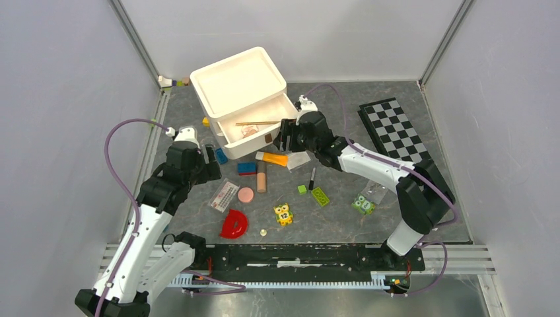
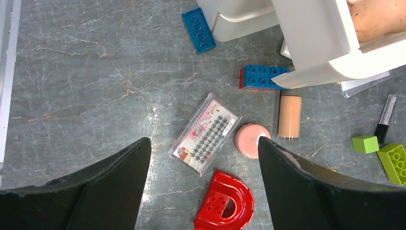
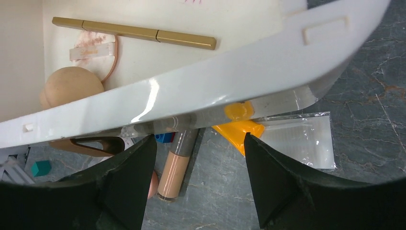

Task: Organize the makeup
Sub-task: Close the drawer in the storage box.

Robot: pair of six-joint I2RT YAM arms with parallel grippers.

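Grey marbled bench (image 1: 330, 224) carries the orange tube with white cap (image 1: 272, 158), beige stick (image 1: 261, 177), round pink disc (image 1: 245, 195) and thin black pencil (image 1: 312, 178). The left wrist view alone resolves lash rows in the flat clear packet (image 2: 191, 148). The right wrist view shows a gold pencil (image 3: 134, 32) and tan sponge (image 3: 72, 86) close up inside the open white plastic box (image 3: 239, 72). The left gripper (image 2: 202, 141) and right gripper (image 3: 198, 138) hover, jaws apart, empty.

A grey, marble-veined tabletop (image 1: 310, 221) was enclosed by a plain pale left panel (image 1: 59, 99), a far panel (image 1: 297, 33) and a right panel (image 1: 508, 99), which were joined at the far corners by slanting aluminium posts (image 1: 136, 39), and everything was lit evenly and softly.
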